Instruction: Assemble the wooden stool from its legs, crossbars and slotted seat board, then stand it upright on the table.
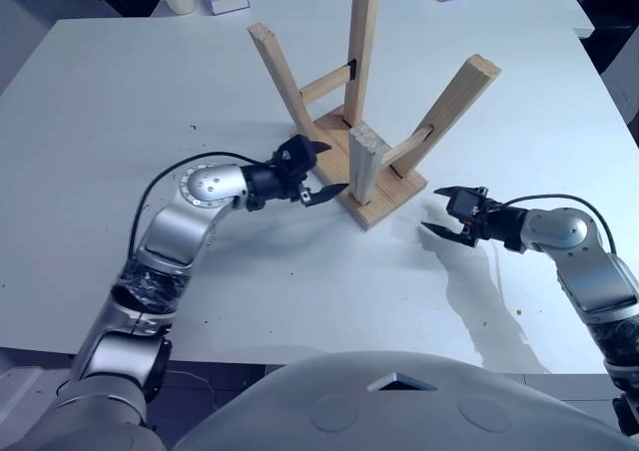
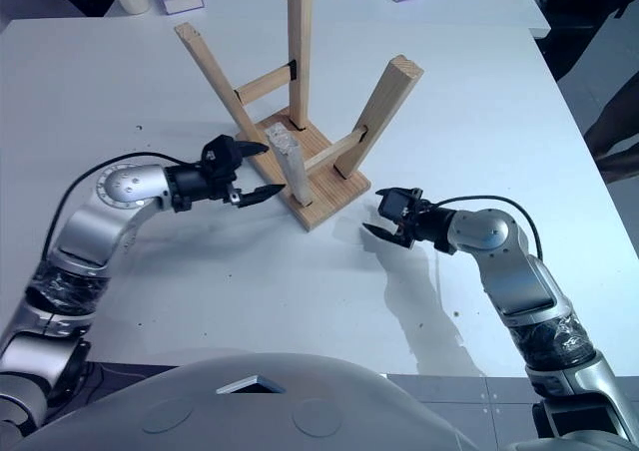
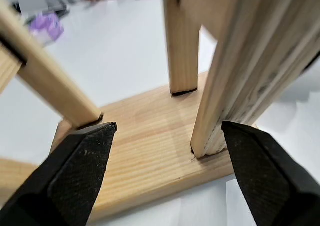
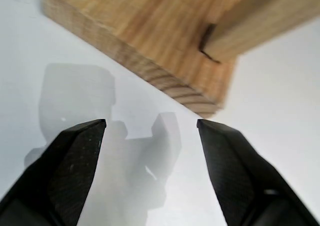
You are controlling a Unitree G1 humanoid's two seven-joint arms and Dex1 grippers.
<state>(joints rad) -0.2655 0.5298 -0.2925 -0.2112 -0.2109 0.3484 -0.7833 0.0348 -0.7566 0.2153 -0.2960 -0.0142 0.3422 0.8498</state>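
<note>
Resting upside down, the stool point(image 1: 334, 132) sits just ahead of the left gripper's point(image 1: 334, 167) wide-open, empty jaws; the right gripper point(image 1: 432, 210), jaws also spread and empty, faces its seat corner.

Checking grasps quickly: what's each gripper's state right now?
Left gripper: open, empty, jaws at the stool.
Right gripper: open, empty, beside the stool.

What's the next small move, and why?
Probably ease the left gripper forward around the near leg and close. The stool looks assembled but stands upside down on its seat board; this gripper and the right gripper are open, holding nothing.
</note>
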